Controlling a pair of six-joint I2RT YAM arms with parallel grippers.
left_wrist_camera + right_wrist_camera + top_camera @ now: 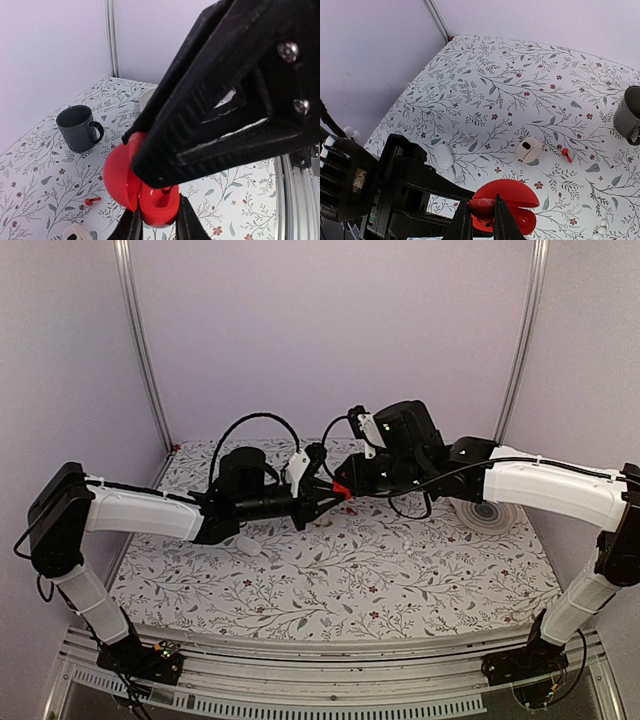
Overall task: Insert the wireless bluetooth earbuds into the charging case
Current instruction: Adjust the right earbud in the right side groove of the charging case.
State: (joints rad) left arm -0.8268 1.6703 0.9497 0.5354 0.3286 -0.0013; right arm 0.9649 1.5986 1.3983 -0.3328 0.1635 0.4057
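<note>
A red charging case (pixel 150 197), hinged lid open, is held up above the table with my left gripper (pixel 157 220) shut on its lower half. My right gripper (pixel 482 220) is shut on a red earbud (pixel 481 206), pressed right at the case's open hollow under the lid (pixel 512 192). In the top view both grippers meet at the red case (pixel 341 490) mid-table. My right gripper's black fingers (pixel 200 115) hide most of the hollow in the left wrist view. Another red earbud (pixel 565 152) lies loose on the table.
A cream-white case (pixel 529 149) with a dark hollow, a closed white case (pixel 443 156) and a white earbud (pixel 465 137) lie on the floral cloth. A grey mug (pixel 77 127) stands at the back. A pale round disc (pixel 490 515) lies under the right arm.
</note>
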